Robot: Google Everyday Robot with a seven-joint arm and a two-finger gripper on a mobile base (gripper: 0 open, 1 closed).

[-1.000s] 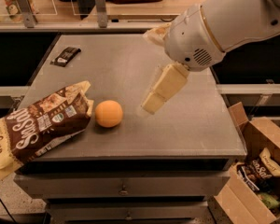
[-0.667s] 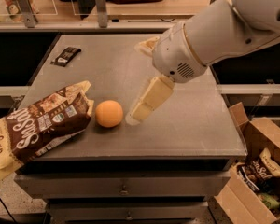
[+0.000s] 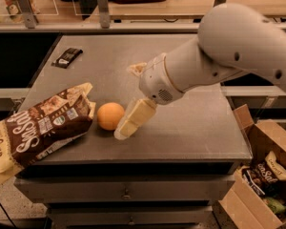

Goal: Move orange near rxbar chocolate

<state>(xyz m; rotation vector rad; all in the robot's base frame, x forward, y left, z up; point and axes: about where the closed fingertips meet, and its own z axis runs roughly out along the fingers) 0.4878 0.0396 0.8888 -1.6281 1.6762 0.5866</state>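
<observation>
The orange (image 3: 109, 116) lies on the grey table (image 3: 190, 128) near its front left, just right of a big snack bag. The rxbar chocolate (image 3: 66, 57), a small dark flat bar, lies at the table's far left corner, well apart from the orange. My gripper (image 3: 126, 103) comes in from the right on a white arm and is open and empty. Its near cream finger (image 3: 135, 119) is still above the table right beside the orange's right side. The far finger (image 3: 136, 69) shows above and to the right of the orange.
A large brown-and-cream snack bag (image 3: 40, 128) lies at the front left, overhanging the table's edge. An open cardboard box (image 3: 264, 175) with snack packs stands on the floor at the right. A shelf rail (image 3: 102, 6) runs behind the table.
My arm has swung left and down across the table. The gripper has come from the table's middle to right beside the orange. The orange, bag and bar have not moved.
</observation>
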